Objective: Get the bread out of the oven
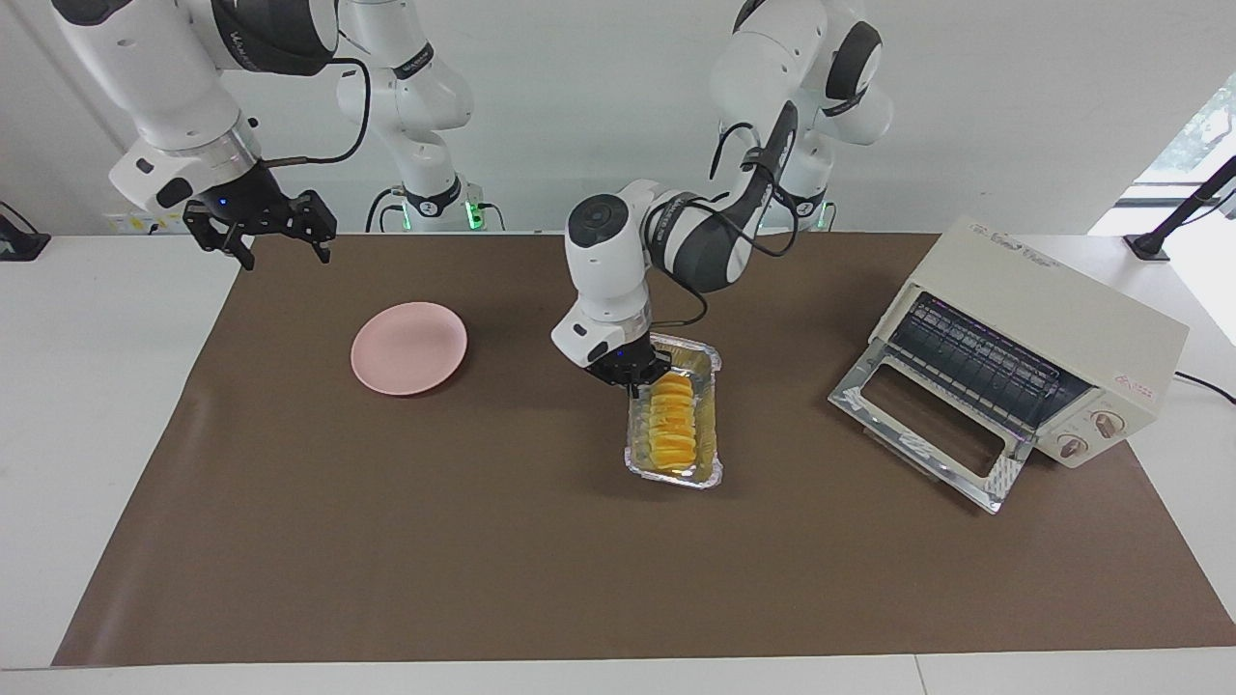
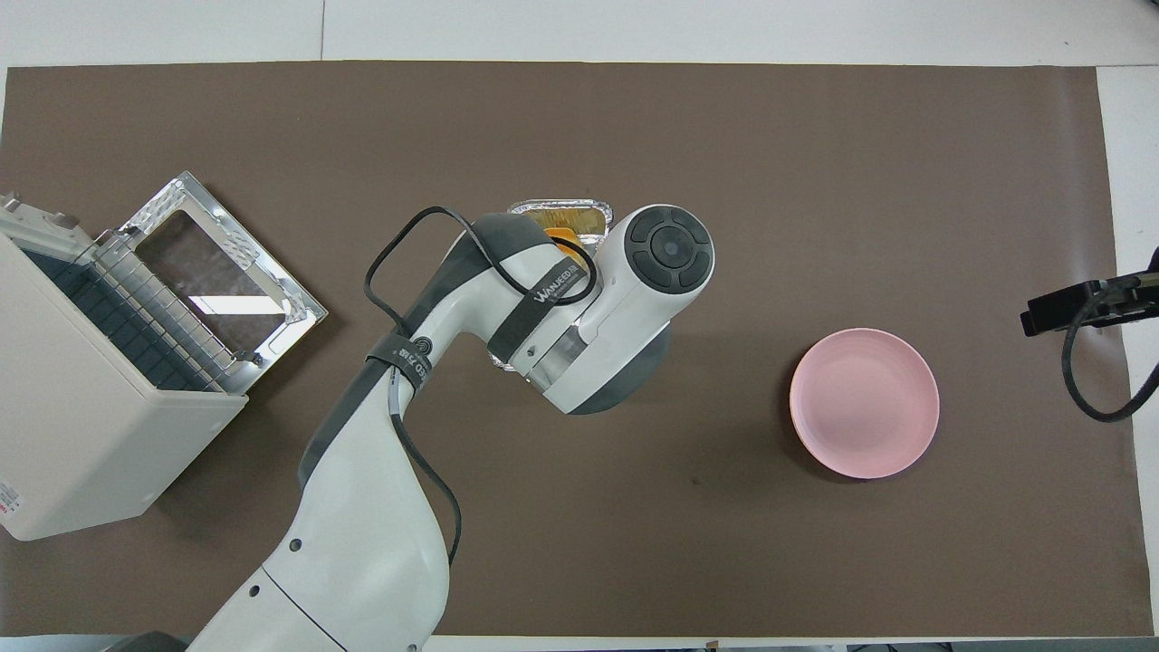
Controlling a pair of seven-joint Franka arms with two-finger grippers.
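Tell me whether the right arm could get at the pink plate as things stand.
Probably yes: the right gripper hangs open over the mat's edge near the pink plate, nothing stands between them, and the left gripper is busy at the foil tray.

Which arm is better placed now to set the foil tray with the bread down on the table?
Left. The left gripper is shut on the foil tray's rim, with the bread inside it. The right gripper waits open at the right arm's end, past the pink plate.

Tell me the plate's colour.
Plain pale pink, no pattern. The plate shows best in the overhead view.
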